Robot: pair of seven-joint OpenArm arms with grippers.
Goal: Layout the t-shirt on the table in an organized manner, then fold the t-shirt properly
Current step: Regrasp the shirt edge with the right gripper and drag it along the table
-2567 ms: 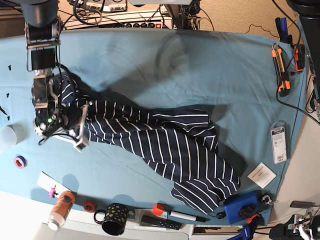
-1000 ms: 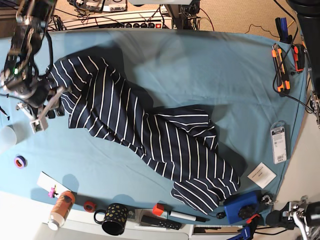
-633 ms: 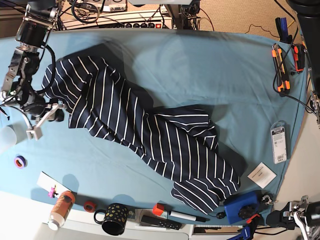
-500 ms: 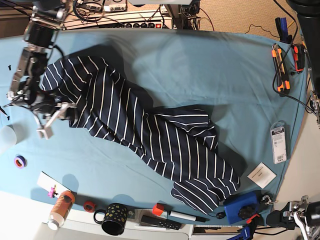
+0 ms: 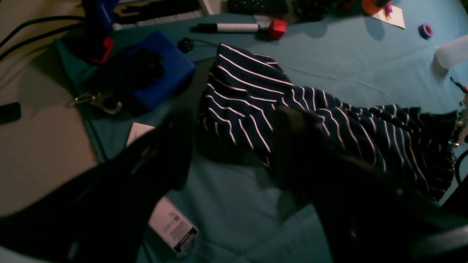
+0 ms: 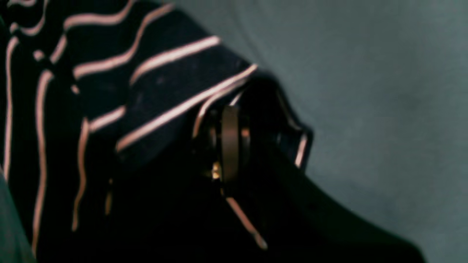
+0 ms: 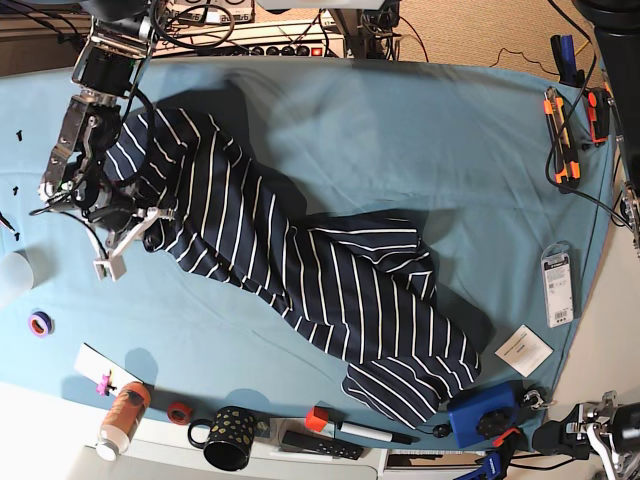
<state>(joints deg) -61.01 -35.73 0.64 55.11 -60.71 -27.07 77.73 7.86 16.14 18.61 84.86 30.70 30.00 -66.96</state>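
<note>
T-shirt [image 7: 300,270] lies rumpled in a diagonal band from the upper left of the base frame to the lower right on the teal desk [image 7: 450,130]. My right pincer [image 7: 135,228] is clamped on its left edge, probably to drag it flat; my left pincer [image 5: 234,146] hangs wide and empty. Clutter lines the desk's near edge.
</note>
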